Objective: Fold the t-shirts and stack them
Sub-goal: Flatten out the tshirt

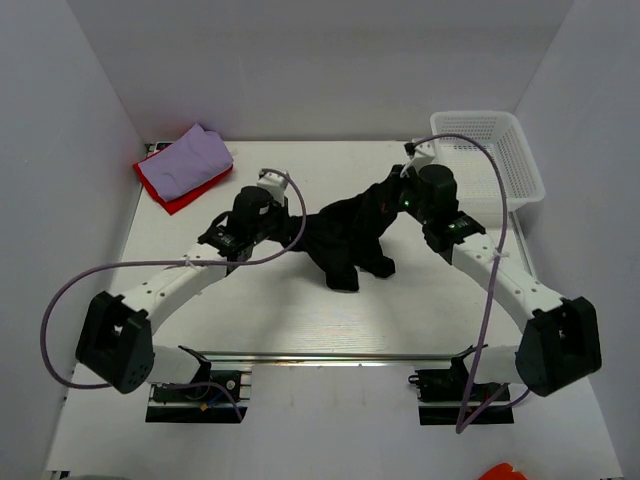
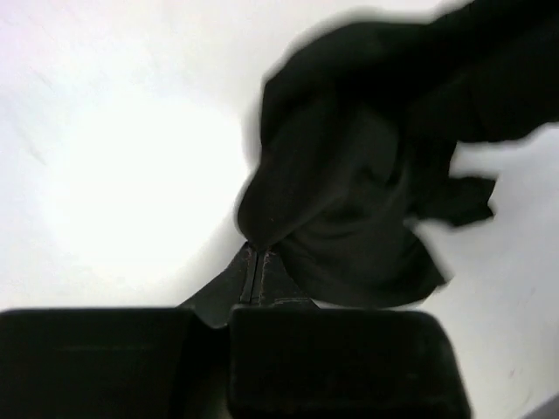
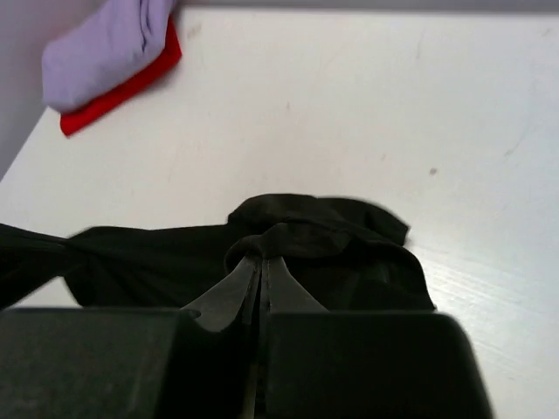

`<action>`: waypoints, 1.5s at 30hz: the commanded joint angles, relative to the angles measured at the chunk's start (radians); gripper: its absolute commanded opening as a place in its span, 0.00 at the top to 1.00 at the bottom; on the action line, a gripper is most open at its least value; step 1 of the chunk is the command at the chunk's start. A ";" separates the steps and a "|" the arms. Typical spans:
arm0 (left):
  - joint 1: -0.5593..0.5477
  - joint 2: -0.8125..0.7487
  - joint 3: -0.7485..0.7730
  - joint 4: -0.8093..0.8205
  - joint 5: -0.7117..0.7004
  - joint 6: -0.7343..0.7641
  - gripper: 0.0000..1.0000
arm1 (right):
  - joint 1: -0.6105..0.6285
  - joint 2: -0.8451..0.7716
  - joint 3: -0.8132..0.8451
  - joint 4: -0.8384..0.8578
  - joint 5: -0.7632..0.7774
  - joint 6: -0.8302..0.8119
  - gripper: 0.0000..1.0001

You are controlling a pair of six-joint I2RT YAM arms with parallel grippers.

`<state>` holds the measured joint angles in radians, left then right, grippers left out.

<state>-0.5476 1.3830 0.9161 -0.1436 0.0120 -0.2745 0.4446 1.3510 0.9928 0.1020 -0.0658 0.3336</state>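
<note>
The black t-shirt (image 1: 345,235) lies bunched in the middle of the table, stretched between both grippers. My left gripper (image 1: 285,222) is shut on its left edge; in the left wrist view the cloth (image 2: 349,201) hangs from the closed fingertips (image 2: 253,253). My right gripper (image 1: 400,195) is shut on its right edge, with the cloth (image 3: 297,236) pinched at the tips (image 3: 260,257). The lavender t-shirt (image 1: 192,158) lies folded on the red t-shirt (image 1: 185,190) at the far left corner; both also show in the right wrist view (image 3: 109,44).
A white mesh basket (image 1: 495,150) stands at the far right corner. White walls enclose the table on three sides. An orange object (image 1: 502,472) shows at the bottom edge, off the table.
</note>
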 commanded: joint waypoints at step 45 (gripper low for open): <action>0.023 -0.656 0.783 -0.221 -0.210 0.192 1.00 | -0.001 -0.579 0.799 -0.186 0.113 -0.527 1.00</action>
<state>-0.5331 0.7265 1.6619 -0.3130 -0.2405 -0.0788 0.4427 0.7788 1.7420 -0.0750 0.0578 -0.1612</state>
